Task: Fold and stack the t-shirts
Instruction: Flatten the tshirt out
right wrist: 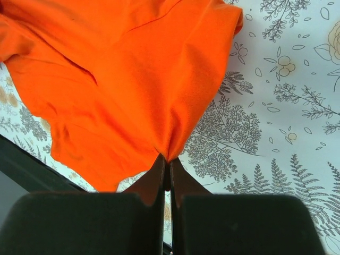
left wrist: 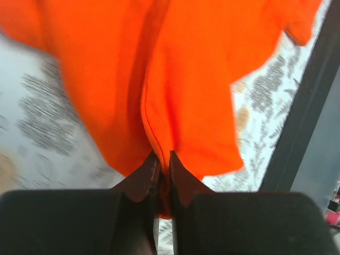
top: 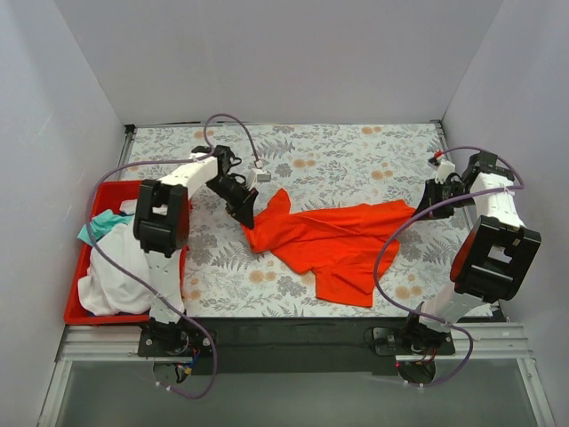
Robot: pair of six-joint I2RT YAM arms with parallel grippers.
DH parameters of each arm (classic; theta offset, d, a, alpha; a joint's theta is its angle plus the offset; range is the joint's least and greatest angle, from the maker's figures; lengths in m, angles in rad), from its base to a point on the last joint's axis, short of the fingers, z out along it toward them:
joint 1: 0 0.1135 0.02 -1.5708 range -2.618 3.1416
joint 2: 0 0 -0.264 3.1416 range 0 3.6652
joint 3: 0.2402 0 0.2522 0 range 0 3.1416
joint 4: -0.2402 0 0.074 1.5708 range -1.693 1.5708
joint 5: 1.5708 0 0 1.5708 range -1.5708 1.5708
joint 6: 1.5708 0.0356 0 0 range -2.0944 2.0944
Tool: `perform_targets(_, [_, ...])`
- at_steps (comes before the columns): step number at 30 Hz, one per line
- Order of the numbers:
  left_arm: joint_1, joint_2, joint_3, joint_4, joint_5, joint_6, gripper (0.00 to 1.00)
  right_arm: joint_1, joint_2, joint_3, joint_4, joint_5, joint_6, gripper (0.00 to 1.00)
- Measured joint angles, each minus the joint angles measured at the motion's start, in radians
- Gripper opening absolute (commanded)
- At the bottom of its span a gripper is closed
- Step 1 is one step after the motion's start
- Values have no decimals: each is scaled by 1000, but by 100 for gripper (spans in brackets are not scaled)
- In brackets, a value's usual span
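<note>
The orange-red t-shirt [top: 333,242] hangs stretched between both grippers over the middle of the floral table, its lower part drooping toward the near edge. My left gripper [top: 246,213] is shut on the shirt's left end; in the left wrist view [left wrist: 163,159] cloth [left wrist: 180,85] is pinched between the jaws. My right gripper [top: 423,206] is shut on the shirt's right corner; in the right wrist view [right wrist: 167,162] the cloth [right wrist: 122,79] fans out from the jaws. White t-shirts [top: 120,267] and a teal one [top: 100,224] lie piled in the bin.
A red plastic bin [top: 78,286] sits at the table's left side, beside the left arm. The floral tablecloth [top: 356,160] covers the table between white walls. A dark rail [top: 293,331] runs along the near edge.
</note>
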Motion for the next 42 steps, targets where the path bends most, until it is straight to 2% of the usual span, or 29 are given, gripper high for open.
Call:
perform_targets(7, [-38,-575,-468,207,-51,68,0,0,0,-1,-3,5,-18,1])
perform_targets(10, [-102,-783,-653,298,-108,120,10,0,0,-8,-5,5,-29,1])
perform_targets(11, [-126,-819,-707,321,-124,137,18,0,0,-11,-5,5,-33,1])
perform_targets(14, [-156,-835,-829,364,-181,180,27,0,-1,-23,-13,6,-41,1])
perform_targets(18, [-155,-848,-938,396,-245,251,43,0,-6,-27,-26,11,-50,1])
perform_targets(22, [-160,-968,-996,397,-260,312,48,0,-11,-27,-29,13,-61,1])
perform_targets(30, [-164,-1201,-1052,376,-238,394,46,0,-11,-31,-31,14,-66,1])
perform_targets(33, [-164,-1184,-1054,388,-238,371,46,0,-11,-34,-34,15,-67,1])
perform_targets(36, [-148,-1094,-1019,402,-233,340,49,0,-11,-34,-36,17,-69,1])
perform_targets(37, [-133,-1064,-1001,407,-226,331,55,0,-11,-34,-36,18,-69,1])
perform_targets(40, [-87,-1002,-943,426,-215,324,56,0,-11,-34,-36,18,-69,1])
perform_targets(42, [-69,-978,-908,430,-206,335,63,0,-11,-34,-37,18,-69,1])
